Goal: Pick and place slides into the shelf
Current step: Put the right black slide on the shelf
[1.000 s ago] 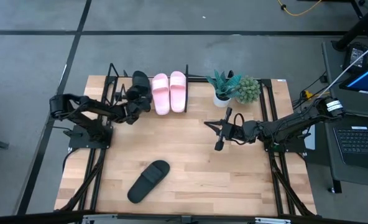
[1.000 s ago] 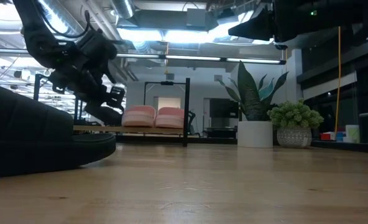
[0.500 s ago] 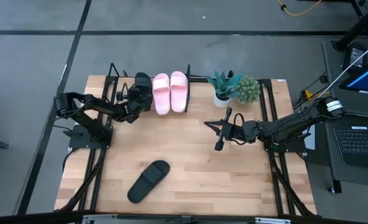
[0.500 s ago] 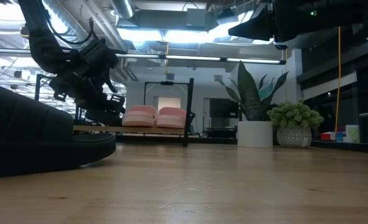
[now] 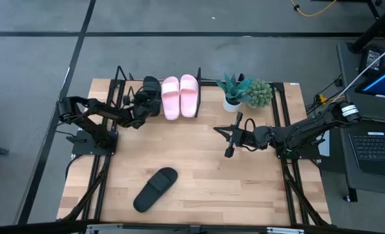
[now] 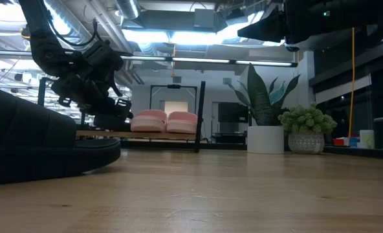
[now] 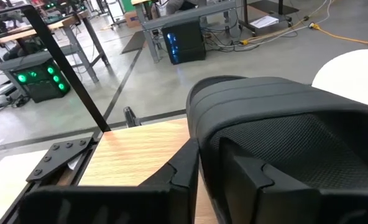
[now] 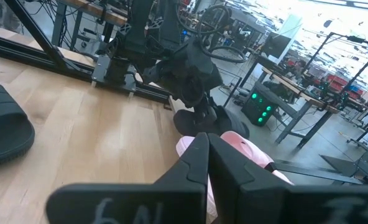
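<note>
My left gripper (image 5: pixel 142 106) is at the shelf's (image 5: pixel 119 79) left part and is opening on a black slide (image 5: pixel 151 90), which is next to the two pink slides (image 5: pixel 179 96) lying in the shelf. In the low view the left gripper (image 6: pixel 107 107) hangs at the shelf's left part, left of the pink slides (image 6: pixel 165 121). The second black slide (image 5: pixel 155 188) lies flat on the table near its near edge and fills the low view's left foreground (image 6: pixel 36 149). My right gripper (image 5: pixel 218 130) hovers shut over the table's right half; its fingers (image 8: pixel 204 163) touch nothing. My left gripper is letting go of the black slide's strap at one side. One finger (image 7: pixel 252 177) reaches into the opening under the strap and the other finger (image 7: pixel 174 177) lies outside it. The fingers come from the table's left. Whether the slide rests on the shelf I cannot tell.
Two potted plants (image 5: pixel 244 92) stand at the far edge, to the right of the shelf. Black side rails (image 5: pixel 100 175) run along both table sides. Bare wood lies between the shelf and the loose black slide.
My left gripper has carried the black slide a little toward the table's right, against the pink slides. The shelf and its pink slides have slid slightly to the right. My right arm has kept still.
</note>
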Controlling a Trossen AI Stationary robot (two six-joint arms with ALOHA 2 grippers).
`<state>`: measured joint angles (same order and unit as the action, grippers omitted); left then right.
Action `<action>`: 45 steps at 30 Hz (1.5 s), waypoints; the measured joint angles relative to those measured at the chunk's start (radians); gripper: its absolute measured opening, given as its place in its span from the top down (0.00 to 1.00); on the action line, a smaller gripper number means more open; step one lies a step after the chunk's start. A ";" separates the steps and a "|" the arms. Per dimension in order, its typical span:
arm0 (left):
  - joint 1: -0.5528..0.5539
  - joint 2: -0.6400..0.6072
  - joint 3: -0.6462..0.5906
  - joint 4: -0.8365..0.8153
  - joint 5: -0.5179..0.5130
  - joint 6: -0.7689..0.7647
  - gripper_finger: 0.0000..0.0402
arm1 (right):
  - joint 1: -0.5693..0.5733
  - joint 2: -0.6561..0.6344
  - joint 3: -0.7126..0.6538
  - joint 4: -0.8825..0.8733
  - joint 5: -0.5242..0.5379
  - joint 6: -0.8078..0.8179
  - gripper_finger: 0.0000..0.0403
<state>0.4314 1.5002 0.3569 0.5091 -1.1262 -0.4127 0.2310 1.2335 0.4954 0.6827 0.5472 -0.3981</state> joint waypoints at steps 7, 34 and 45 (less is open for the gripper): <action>-0.001 -0.002 0.000 0.000 -0.010 0.001 0.78 | 0.000 0.000 0.000 -0.001 0.000 0.000 0.97; -0.065 -0.237 0.000 -0.001 -0.015 0.202 0.65 | 0.000 0.000 0.000 -0.005 0.000 0.000 0.97; -0.066 -0.250 0.000 -0.064 -0.005 0.176 0.68 | 0.000 0.000 0.000 -0.005 0.000 0.000 0.97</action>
<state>0.3653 1.2503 0.3569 0.4449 -1.1313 -0.2368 0.2314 1.2339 0.4953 0.6778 0.5472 -0.3977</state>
